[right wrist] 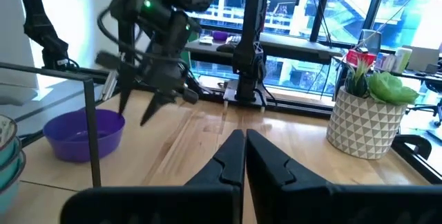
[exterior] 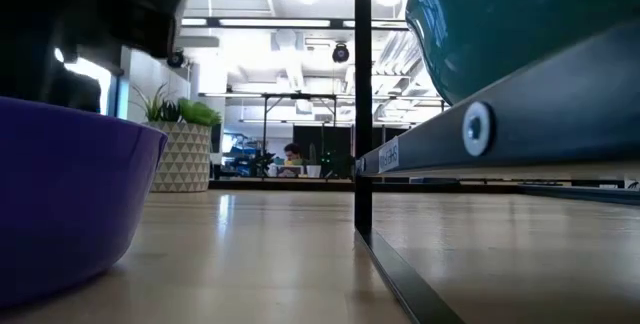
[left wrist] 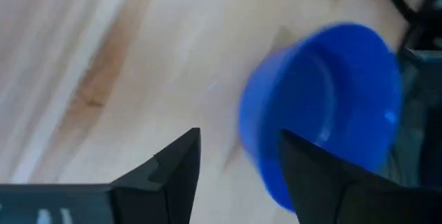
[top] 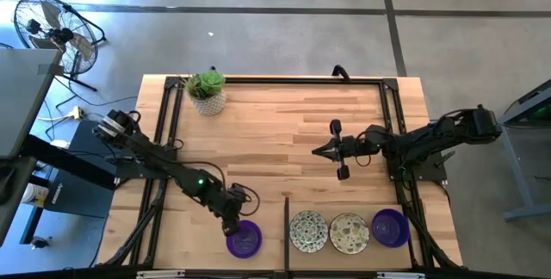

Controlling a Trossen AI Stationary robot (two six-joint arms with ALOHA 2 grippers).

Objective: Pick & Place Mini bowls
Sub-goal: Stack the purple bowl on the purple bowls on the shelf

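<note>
Purple glossy round mini bowl (top: pixel 244 238) sits at the table's six o'clock edge; my left gripper (top: pixel 229 226) hovers at its ten o'clock rim, fingers spread, empty. My right gripper (top: pixel 320 151) waits mid-table, fingers pressed together.

Nothing readable here tbh. There's a small label on the dark rail (exterior: pixel 389 152) in the low view, way too blurry.

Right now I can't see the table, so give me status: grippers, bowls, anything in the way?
Left gripper open, at purple bowl. Right gripper shut, mid-table, idle. More than three other bowls in front row. Nothing in the way.
</note>
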